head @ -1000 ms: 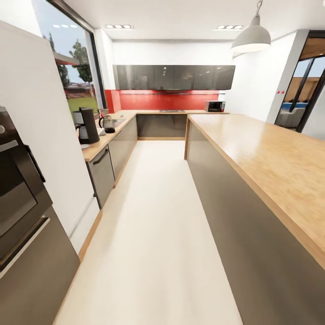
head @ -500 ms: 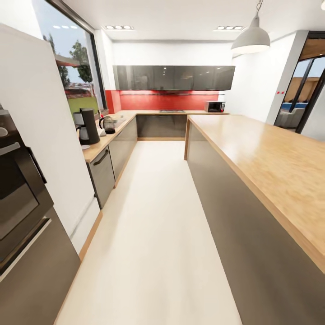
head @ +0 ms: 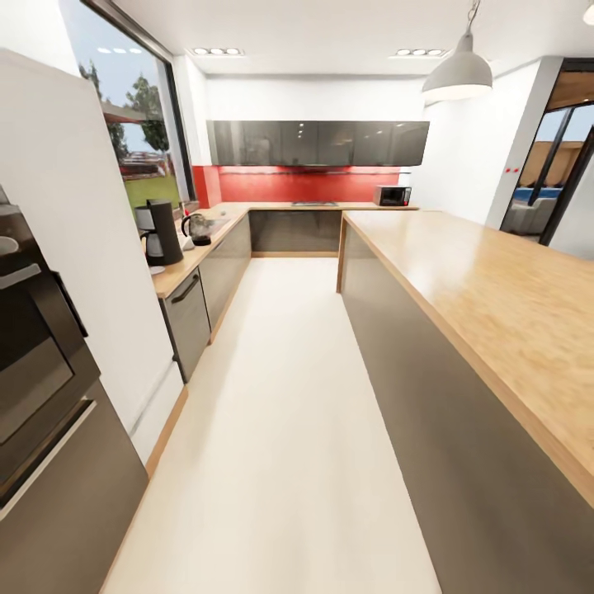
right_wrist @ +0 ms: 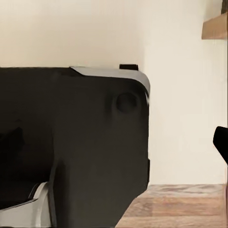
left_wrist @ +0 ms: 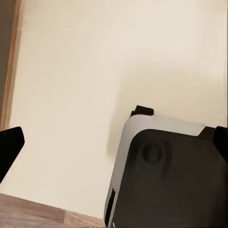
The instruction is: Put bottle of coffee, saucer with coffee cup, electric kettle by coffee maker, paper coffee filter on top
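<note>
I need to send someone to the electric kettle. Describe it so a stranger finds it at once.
Start at the big window on the left wall; below it runs the kitchen countertop. At its near end stands the coffee maker, tall and near-black. Just beyond it is the electric kettle: shorter, rounded, with a clear glass body and black loop handle.

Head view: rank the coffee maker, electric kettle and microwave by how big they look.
1. coffee maker, clearly the largest and also the nearest.
2. and 3. electric kettle and microwave look about alike; the microwave stands much farther back, so its true size is likely greater.
</note>
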{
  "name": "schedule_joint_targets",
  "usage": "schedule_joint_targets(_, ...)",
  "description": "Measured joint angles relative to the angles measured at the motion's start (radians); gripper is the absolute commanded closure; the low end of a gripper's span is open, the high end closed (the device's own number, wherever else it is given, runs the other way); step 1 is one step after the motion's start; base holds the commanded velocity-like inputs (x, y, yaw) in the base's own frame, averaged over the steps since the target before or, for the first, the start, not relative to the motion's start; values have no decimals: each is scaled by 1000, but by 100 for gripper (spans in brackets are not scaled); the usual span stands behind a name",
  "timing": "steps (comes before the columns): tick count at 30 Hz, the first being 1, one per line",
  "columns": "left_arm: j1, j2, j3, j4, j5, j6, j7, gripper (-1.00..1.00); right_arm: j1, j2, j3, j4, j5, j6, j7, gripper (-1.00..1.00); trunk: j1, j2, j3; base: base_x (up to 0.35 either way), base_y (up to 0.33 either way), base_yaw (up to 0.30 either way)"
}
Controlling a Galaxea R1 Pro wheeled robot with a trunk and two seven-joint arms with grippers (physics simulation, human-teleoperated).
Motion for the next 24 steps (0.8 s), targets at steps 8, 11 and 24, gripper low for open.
schedule_joint_targets(8,-149,-11,1,-39,1,-4,-2,-100,-2,-24,-1,-215,1,-47,0,-100,-31,56,25,0,0,0)
schedule_joint_targets(11,-185,-14,3,-63,1,-3,-8,-100,-3,-25,-1,-285,0,-77,0,-100,-42,77,35,0,0,0)
schedule_joint_targets(24,-187,-2,3,-69,-4,-63,-11,-100,-16,-32,-4,-297,0,-191,1,-100,-50,92,41,0,0,0)
